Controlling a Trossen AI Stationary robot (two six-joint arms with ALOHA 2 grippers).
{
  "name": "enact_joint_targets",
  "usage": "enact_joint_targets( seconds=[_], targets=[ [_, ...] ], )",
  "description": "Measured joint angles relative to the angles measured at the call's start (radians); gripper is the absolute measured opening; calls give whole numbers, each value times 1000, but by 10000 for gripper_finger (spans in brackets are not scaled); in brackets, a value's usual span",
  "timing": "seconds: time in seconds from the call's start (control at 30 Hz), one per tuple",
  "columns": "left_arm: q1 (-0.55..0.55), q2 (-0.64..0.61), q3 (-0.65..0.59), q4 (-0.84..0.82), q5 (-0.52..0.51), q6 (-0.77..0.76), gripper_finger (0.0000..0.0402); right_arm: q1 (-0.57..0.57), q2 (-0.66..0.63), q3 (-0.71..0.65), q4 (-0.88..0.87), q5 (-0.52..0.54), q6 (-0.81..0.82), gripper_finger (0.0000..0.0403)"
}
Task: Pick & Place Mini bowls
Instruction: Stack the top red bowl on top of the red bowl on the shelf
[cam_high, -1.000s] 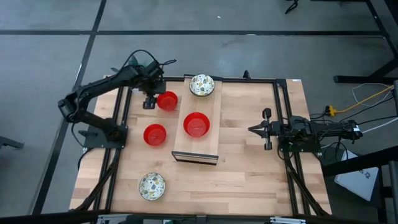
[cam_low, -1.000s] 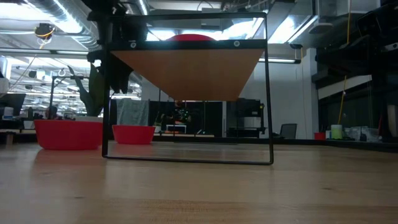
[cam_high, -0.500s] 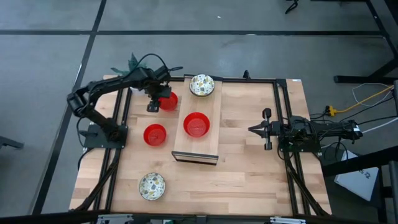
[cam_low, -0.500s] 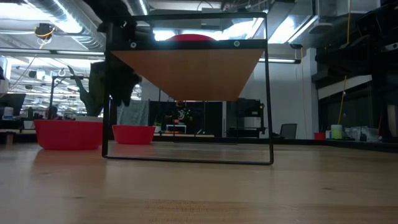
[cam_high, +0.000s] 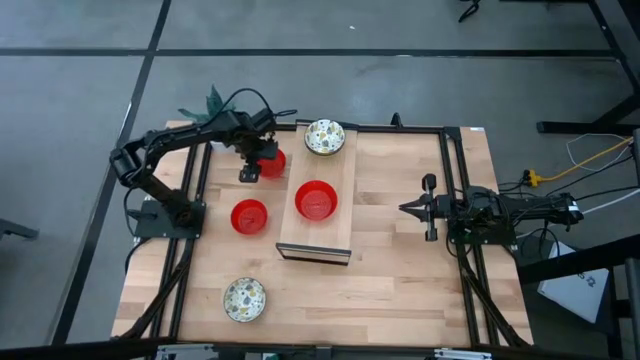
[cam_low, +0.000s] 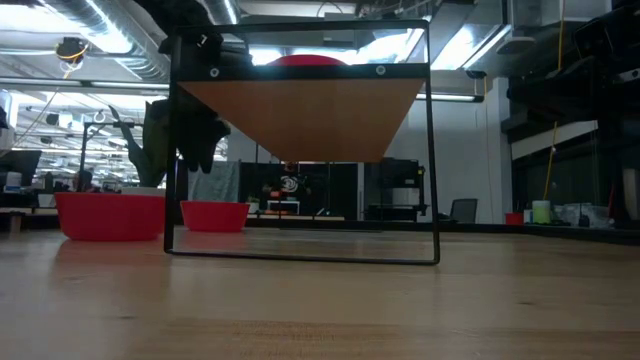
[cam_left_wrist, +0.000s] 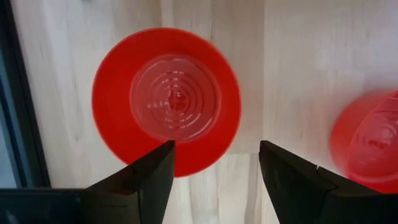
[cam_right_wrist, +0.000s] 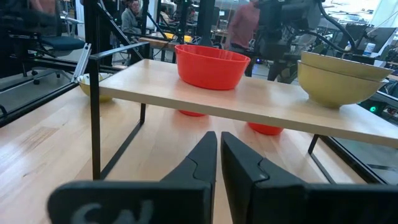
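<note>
While the right arm has kept its place at the table's right edge, the left arm has shifted since a second ago; its elbow has shifted a little inward and back and the left gripper (cam_high: 250, 166) has crept from the near side of the back-left glossy red mini bowl (cam_high: 270, 161) to sit over that bowl's left rim; over the last half second it has barely moved. The arm reaches from its base at the table's left in a bent arc toward the back, wrist pointed down; in the left wrist view the two dark fingers (cam_left_wrist: 149, 180) stand spread wide, the red bowl seen from above just past them, with nothing between them. A second glossy red mini bowl (cam_high: 249, 216) rests on the pale wooden table (cam_high: 400, 270) nearer the front; a third glossy red mini bowl (cam_high: 316, 200) sits on the raised wooden shelf with black metal legs (cam_high: 315, 240); a stack of cream speckled mini bowls (cam_high: 325, 136) stands at the shelf's back end; another cream speckled mini bowl (cam_high: 244, 297) lies near the front-left. The right gripper (cam_high: 406, 208) is held high, aimed at the shelf, fingers pressed nearly together and empty.
</note>
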Motion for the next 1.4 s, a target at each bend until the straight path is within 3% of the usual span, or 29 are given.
enact_joint_targets(
  seconds=[0.3, 0.63, 1.1, 1.4],
  targets=[
    [-34, -1, -5, 6, -13, -40, 226, 0, 0, 0, 0, 0, 0, 26],
    [-5, -6, -122, 109, -28, -48, 226, 0, 0, 0, 0, 0, 0, 26],
    [23, -6, -237, 256, -23, 187, 226, 0, 0, 0, 0, 0, 0, 26],
    [23, -6, -286, 344, -75, 219, 226, 0, 0, 0, 0, 0, 0, 26]
  ],
)
